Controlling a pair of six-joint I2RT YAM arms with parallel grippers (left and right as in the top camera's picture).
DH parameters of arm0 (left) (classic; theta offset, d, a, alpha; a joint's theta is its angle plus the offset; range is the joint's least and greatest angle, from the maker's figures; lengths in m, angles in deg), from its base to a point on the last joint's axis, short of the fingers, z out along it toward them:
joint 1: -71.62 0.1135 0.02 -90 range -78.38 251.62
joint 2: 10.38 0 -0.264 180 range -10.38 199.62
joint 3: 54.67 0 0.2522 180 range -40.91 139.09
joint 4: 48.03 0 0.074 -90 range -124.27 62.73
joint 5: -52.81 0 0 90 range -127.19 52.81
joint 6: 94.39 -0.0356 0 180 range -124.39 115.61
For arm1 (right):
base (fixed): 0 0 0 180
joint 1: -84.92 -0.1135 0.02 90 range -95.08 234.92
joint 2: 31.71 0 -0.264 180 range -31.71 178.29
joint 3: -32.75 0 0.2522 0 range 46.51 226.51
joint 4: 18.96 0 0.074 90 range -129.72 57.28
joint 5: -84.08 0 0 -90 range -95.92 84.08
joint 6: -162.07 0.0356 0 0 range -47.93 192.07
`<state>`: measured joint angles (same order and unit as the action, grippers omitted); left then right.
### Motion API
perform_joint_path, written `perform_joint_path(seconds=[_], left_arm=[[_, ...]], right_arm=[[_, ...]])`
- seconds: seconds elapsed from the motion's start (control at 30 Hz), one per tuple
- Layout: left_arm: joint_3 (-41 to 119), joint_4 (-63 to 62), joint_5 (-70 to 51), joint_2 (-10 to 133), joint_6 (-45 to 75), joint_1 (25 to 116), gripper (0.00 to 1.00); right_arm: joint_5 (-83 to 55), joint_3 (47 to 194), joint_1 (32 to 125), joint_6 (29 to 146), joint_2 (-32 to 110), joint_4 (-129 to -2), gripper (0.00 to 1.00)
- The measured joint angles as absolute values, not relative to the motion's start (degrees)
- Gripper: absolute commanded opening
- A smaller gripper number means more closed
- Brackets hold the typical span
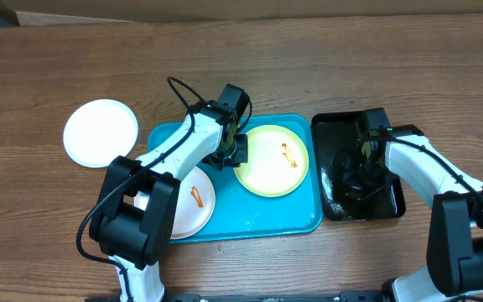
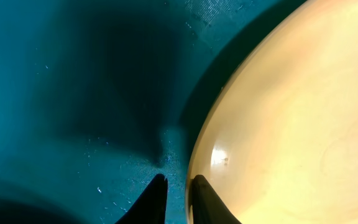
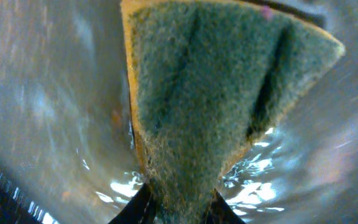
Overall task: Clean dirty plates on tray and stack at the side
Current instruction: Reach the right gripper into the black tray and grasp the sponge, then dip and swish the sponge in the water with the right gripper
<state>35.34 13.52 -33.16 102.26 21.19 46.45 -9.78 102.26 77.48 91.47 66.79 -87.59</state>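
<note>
We read no text, brand or number in any view. The tray (image 1: 258, 214) and plates (image 1: 262, 172) bear no legible marks.

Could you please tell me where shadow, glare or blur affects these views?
Left wrist: a deep shadow darkens the large turquoise plastic tray, and a small glare spot sits on the round pale yellow-green plate. Right wrist: the green-and-yellow sponge is sharp, its wet surroundings blurred with bright glints. Overhead: evenly lit, sharp.

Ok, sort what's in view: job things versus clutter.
Job: blue tray; pale yellow-green plate; smeared white plate on it; clean white plate beside it; sponge in right hand; black tray.
Clutter: wooden table; black cable.
</note>
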Motion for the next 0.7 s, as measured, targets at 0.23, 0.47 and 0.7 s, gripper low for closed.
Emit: perform_joint_path(seconds=[0.23, 0.47, 0.7], left_arm=[[35.34, 13.96, -33.16, 102.26, 21.19, 46.45, 0.19], [35.34, 14.31, -33.16, 102.26, 21.19, 46.45, 0.19], [35.34, 13.76, -33.16, 102.26, 21.19, 46.45, 0.2]], right_arm=[[-12.31, 108.73, 77.48, 89.06, 66.79, -94.02, 0.77], [-8.38, 110.67, 77.48, 88.56, 66.79, -93.21, 0.79], [-8.1, 105.93, 77.48, 91.14, 66.79, -88.08, 0.74]])
